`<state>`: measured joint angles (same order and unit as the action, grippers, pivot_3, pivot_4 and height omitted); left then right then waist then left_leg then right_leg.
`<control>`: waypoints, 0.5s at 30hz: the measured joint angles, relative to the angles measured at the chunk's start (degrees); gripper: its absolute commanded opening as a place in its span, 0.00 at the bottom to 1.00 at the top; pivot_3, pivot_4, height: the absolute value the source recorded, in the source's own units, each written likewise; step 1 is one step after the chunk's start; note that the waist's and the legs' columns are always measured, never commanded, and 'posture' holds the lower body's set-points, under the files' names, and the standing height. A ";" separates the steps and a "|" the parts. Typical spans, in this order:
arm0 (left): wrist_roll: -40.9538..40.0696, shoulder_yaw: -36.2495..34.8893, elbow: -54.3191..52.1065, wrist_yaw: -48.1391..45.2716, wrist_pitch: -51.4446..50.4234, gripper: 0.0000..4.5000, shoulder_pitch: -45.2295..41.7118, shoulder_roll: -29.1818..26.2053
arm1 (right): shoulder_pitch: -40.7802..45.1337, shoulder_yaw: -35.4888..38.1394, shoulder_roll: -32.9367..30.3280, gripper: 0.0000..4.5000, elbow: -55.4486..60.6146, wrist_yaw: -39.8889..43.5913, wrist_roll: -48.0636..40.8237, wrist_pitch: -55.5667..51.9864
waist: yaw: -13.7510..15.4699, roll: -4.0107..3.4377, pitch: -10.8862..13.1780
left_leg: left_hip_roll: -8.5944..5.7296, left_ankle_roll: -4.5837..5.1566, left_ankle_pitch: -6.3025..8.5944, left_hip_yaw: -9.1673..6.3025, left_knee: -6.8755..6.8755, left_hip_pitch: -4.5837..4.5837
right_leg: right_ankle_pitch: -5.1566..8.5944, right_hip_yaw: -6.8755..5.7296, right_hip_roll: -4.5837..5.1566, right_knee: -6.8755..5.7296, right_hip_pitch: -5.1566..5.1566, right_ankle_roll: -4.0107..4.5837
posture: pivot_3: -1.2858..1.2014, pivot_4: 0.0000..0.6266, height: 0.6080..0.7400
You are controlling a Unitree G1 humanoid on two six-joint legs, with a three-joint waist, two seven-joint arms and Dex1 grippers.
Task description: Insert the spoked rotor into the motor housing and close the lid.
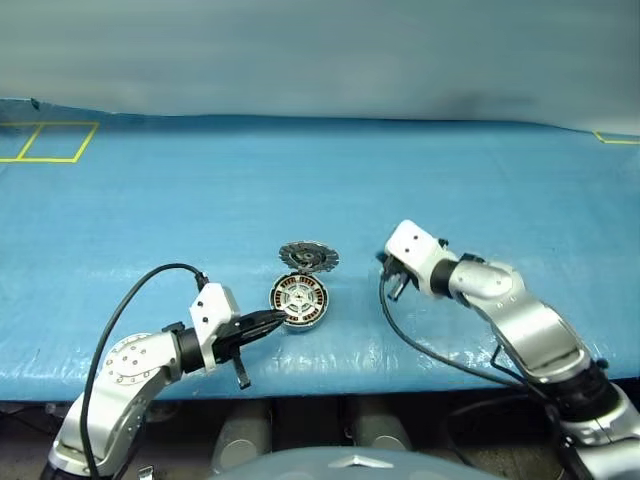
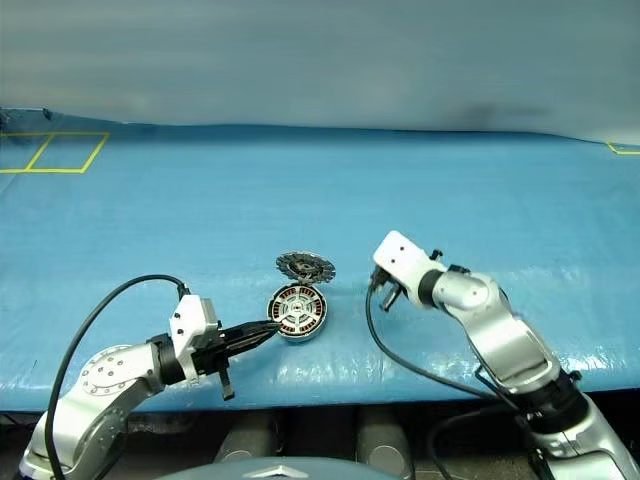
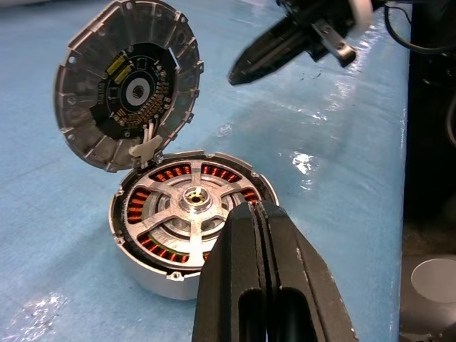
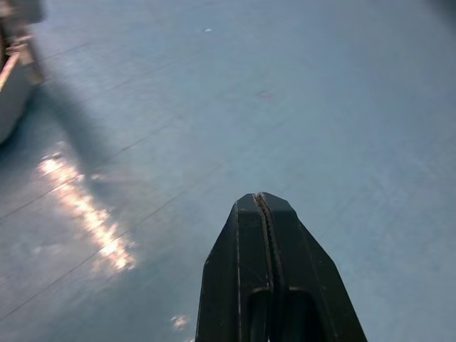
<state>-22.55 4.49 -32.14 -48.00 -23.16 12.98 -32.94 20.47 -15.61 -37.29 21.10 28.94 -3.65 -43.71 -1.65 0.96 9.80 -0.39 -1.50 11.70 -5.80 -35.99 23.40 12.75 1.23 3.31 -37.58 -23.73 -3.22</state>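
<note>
A blue table cover [image 1: 150, 200] spreads wide under everything, with yellow tape squares [image 1: 48, 142] marked at its far left corner.

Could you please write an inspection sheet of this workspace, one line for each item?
Surface: blue sheet over the table, wrinkled, glossy.
Job's things: spoked rotor sits inside motor housing; lid hinged open, standing up.
Clutter: nothing seen.
Grippers: left gripper shut, tips at the housing's rim; right gripper shut, empty, above bare sheet.
Cables: black cable loops by the left arm; another under the right.
Surroundings: yellow tape squares far left.
</note>
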 measured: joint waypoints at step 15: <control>6.03 2.91 0.88 4.25 9.99 0.01 7.18 2.40 | 12.41 -3.88 10.03 0.00 -15.45 9.29 0.96 14.82 | -0.16 -0.12 0.06 | -0.02 0.13 0.08 -0.05 0.11 0.17 | -0.22 -0.04 0.01 0.66 0.13 -0.27 | 0.52 0.24 1.00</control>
<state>-16.53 7.40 -31.26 -43.75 -13.17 20.16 -30.54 32.89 -19.49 -27.25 5.64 38.23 -2.69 -28.89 -1.81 0.84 9.86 -0.41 -1.37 11.78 -5.85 -35.88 23.57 12.54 1.19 3.32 -36.92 -23.60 -3.49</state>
